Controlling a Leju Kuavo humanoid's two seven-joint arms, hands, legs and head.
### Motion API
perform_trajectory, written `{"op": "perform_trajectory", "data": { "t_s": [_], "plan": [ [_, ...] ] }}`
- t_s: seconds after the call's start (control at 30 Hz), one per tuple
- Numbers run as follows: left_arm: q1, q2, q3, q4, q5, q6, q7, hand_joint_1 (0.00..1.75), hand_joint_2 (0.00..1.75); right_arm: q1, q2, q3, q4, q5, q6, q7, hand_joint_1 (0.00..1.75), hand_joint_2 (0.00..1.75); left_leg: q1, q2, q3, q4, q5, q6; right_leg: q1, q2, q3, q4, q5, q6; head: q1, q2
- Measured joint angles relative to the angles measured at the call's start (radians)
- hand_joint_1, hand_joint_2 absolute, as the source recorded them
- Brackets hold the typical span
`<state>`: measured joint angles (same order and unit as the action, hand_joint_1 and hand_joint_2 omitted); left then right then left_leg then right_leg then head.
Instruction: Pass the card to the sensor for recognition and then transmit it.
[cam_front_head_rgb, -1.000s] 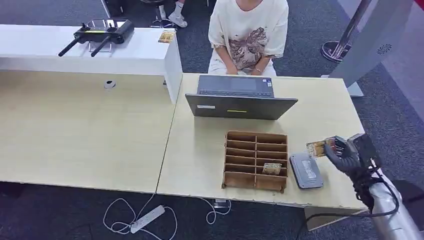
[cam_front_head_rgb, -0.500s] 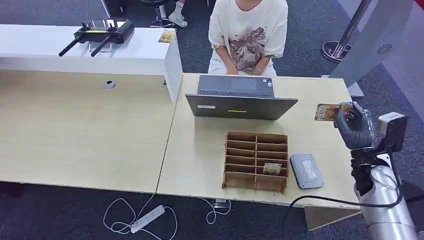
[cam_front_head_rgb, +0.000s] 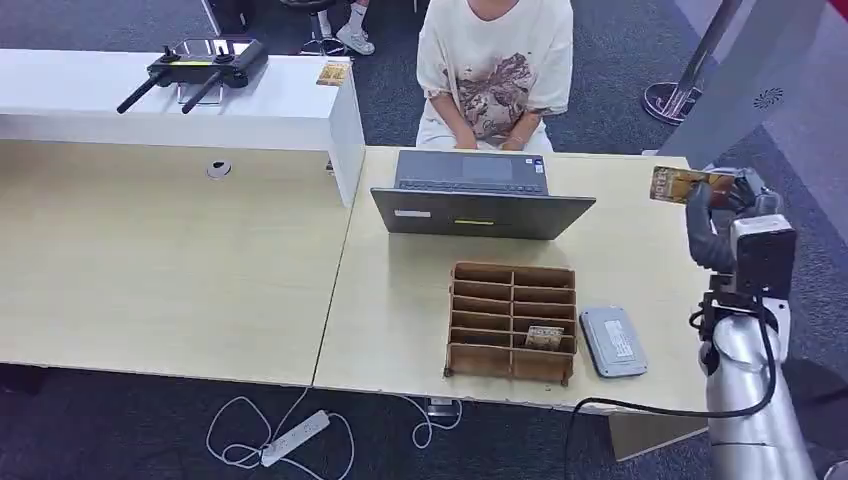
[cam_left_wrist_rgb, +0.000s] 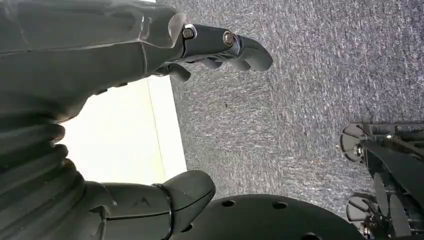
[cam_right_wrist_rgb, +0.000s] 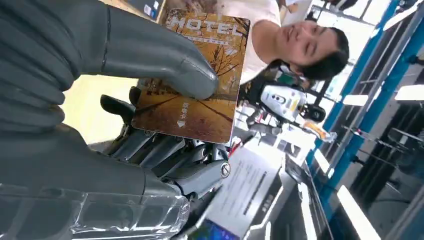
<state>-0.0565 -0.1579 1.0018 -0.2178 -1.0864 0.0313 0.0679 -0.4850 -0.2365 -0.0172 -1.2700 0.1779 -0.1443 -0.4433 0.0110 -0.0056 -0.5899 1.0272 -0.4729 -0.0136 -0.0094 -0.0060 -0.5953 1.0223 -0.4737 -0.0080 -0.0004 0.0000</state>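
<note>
Card (cam_front_head_rgb: 678, 185) pinched in raised right hand (cam_front_head_rgb: 722, 215) above table's (cam_front_head_rgb: 640, 262) right edge; left hand (cam_left_wrist_rgb: 150, 60) empty, fingers spread.

The right hand (cam_front_head_rgb: 712, 215) has risen from low beside the grey card sensor (cam_front_head_rgb: 612, 341) at the desk's near right corner, almost straight up. The hotel card (cam_front_head_rgb: 683, 184) pinched in it has gone along, now held high over the right edge, well apart from the sensor. The arm stands more upright.
</note>
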Motion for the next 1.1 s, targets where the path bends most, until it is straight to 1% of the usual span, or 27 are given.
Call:
{"op": "perform_trajectory", "data": {
  "t_s": [0.07, 0.33, 0.43, 0.47, 0.53, 0.6, 0.9, 1.1],
  "plan": [
    [0.0, 0.0, 0.002, 0.0, -0.001, 0.0, 0.0, 0.0, 1.75, 0.002, 0.002, 0.0, -0.012, 0.026, -0.026, -0.005, 1.75, 1.75, 0.0, 0.0, 0.0, 0.0, 0.0, 0.0, 0.0, 0.0, 0.0, 0.0, 0.0, 0.0, 0.0, 0.0],
    [0.0, 0.0, 0.007, 0.0, -0.002, 0.0, 0.0, 0.0, 1.75, 0.005, 0.006, 0.0, -0.03, 0.036, -0.036, -0.008, 1.75, 1.75, 0.0, 0.0, 0.0, 0.0, 0.0, 0.0, 0.0, 0.0, 0.0, 0.0, 0.0, 0.0, 0.0, 0.0],
    [0.0, 0.0, 0.007, 0.0, -0.003, 0.0, 0.0, 0.0, 1.75, 0.005, 0.006, 0.002, -0.034, 0.071, -0.064, -0.009, 1.75, 1.75, 0.0, 0.0, 0.0, 0.0, 0.0, 0.0, 0.0, 0.0, 0.0, 0.0, 0.0, 0.0, 0.0, 0.0],
    [0.0, 0.0, 0.007, 0.0, -0.005, 0.0, 0.0, 0.0, 1.75, 0.005, 0.007, 0.003, -0.036, 0.097, -0.082, -0.01, 1.75, 1.75, 0.0, 0.0, 0.0, 0.0, 0.0, 0.0, 0.0, 0.0, 0.0, 0.0, 0.0, 0.0, 0.0, 0.0],
    [0.0, 0.0, 0.008, 0.0, -0.008, -0.001, 0.005, 0.0, 1.75, 0.003, 0.007, 0.016, -0.043, 0.19, -0.138, -0.006, 1.75, 1.75, 0.0, 0.0, 0.0, 0.0, 0.0, 0.0, 0.0, 0.0, 0.0, 0.0, 0.0, 0.0, 0.0, 0.0],
    [-0.001, 0.0, 0.008, 0.0, -0.011, -0.002, 0.006, 0.0, 1.75, -0.006, 0.007, 0.037, -0.049, 0.265, -0.173, 0.007, 1.75, 1.75, 0.0, 0.0, 0.0, 0.0, 0.0, 0.0, 0.0, 0.0, 0.0, 0.0, 0.0, 0.0, 0.0, 0.0],
    [-0.001, 0.001, 0.009, 0.0, -0.027, -0.015, 0.006, 0.0, 1.75, -0.048, 0.007, 0.098, -0.051, 0.417, -0.221, 0.037, 1.75, 1.75, 0.0, 0.0, 0.0, 0.0, 0.0, 0.0, 0.0, 0.0, 0.0, 0.0, 0.0, 0.0, 0.0, 0.0],
    [-0.001, 0.002, 0.009, 0.0, -0.036, -0.02, 0.006, 0.0, 1.75, -0.067, 0.007, 0.133, -0.054, 0.521, -0.25, 0.073, 1.75, 1.75, 0.0, 0.0, 0.0, 0.0, 0.0, 0.0, 0.0, 0.0, 0.0, 0.0, 0.0, 0.0, 0.0, 0.0]
  ]
}}
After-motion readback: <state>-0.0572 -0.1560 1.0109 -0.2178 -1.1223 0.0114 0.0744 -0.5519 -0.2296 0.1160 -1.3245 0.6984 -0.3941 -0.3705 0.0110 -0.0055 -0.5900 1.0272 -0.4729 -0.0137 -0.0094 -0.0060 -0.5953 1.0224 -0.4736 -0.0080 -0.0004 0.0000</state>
